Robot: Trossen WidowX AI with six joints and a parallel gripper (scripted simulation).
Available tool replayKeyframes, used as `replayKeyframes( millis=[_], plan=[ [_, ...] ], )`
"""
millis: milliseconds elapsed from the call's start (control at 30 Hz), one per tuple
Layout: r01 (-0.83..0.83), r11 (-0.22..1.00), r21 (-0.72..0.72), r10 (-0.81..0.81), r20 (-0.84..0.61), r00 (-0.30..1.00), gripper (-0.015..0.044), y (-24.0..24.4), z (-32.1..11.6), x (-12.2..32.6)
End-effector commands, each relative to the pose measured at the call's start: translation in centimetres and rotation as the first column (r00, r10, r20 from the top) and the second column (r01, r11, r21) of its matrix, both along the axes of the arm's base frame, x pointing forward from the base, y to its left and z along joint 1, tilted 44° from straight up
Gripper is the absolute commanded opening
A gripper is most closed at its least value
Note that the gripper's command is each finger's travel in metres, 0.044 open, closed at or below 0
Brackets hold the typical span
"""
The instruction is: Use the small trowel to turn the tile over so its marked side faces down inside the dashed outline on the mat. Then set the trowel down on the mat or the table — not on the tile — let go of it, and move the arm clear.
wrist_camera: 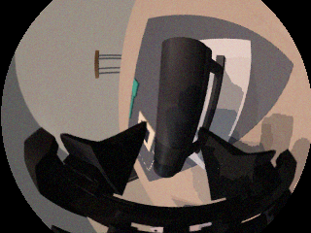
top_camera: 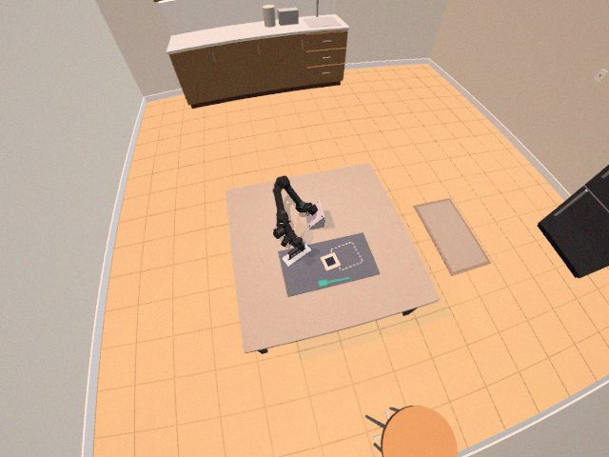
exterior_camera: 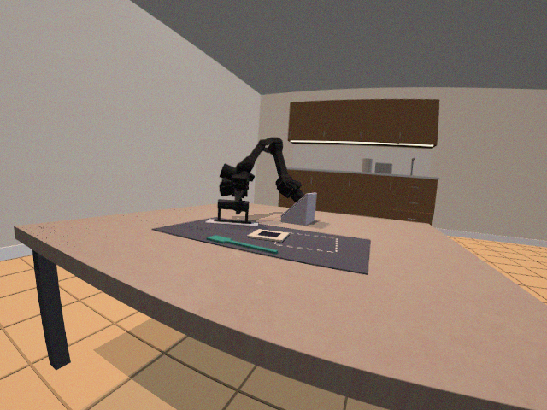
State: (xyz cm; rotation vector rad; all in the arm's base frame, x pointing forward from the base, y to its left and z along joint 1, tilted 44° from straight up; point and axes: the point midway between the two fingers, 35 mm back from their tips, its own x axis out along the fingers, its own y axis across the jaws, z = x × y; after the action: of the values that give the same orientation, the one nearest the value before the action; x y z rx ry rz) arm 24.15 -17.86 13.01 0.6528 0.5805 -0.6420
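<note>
The tile [top_camera: 329,261] [exterior_camera: 268,234] [wrist_camera: 147,131], cream with a dark square facing up, lies flat on the mat [top_camera: 301,283] [exterior_camera: 349,260] [wrist_camera: 272,63], overlapping the left edge of the dashed outline [top_camera: 362,257] [exterior_camera: 336,244]. The trowel, a white plate [top_camera: 290,261] [exterior_camera: 212,220] with a raised black bar handle [exterior_camera: 232,204] [wrist_camera: 182,87], rests at the mat's rear left. My gripper [exterior_camera: 238,210] [wrist_camera: 173,128] is open above the trowel. In the wrist view its fingertips stand either side of the handle's near end. Exact depth around the handle is unclear.
A teal spatula-like tool [top_camera: 323,283] [exterior_camera: 219,239] [wrist_camera: 135,88] lies along the mat's front edge, in front of the tile. The arm's pale wedge-shaped base [top_camera: 316,215] [exterior_camera: 304,210] stands behind the mat on the table [top_camera: 275,319] [exterior_camera: 265,300].
</note>
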Motion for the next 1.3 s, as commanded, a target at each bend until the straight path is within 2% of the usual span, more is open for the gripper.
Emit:
replayKeyframes(
  millis=[0,200,400,1100,1267],
  plan=[
    [0.001,1.000,0.006,-0.001,-0.005,1.000,0.0300,-0.1,-0.7,0.4],
    [0.001,1.000,0.007,-0.001,-0.005,1.000,0.0300,-0.3,-1.2,0.9],
    [0.001,1.000,0.007,-0.001,-0.005,1.000,0.0143,-0.3,-1.2,0.9],
    [0.001,1.000,0.007,-0.001,-0.005,1.000,0.0003,-0.3,-1.2,0.9],
    [0.001,1.000,0.008,-0.001,-0.006,1.000,0.0000,0.7,-0.2,1.2]
  ],
)
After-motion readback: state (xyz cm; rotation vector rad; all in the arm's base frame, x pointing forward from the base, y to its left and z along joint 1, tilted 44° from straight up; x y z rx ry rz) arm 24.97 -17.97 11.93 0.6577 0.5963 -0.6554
